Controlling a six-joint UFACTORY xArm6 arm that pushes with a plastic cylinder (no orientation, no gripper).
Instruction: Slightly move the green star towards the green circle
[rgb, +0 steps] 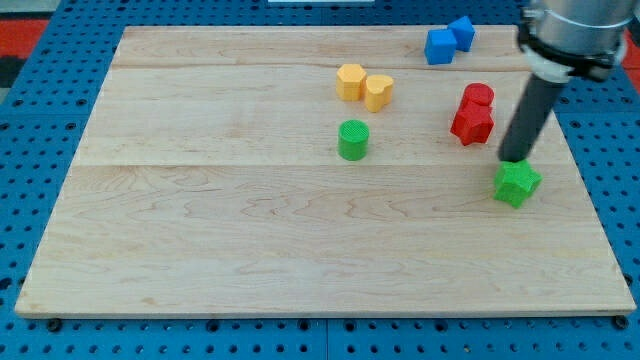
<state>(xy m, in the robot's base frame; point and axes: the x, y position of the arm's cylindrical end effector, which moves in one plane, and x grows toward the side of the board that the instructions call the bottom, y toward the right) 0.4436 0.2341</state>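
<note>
Green star (517, 184): small, bright, flat on board; my tip (516, 160) touches its top edge.

green star (517, 183), green circle (353, 139) (both bright), pale wood board (250, 220)

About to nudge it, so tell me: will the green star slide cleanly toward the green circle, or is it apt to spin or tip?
The green star sits low and flat on the smooth board, so it probably slides, not tips. Its points could make it spin if my tip pushes off-centre. It looks rigid and light.
</note>
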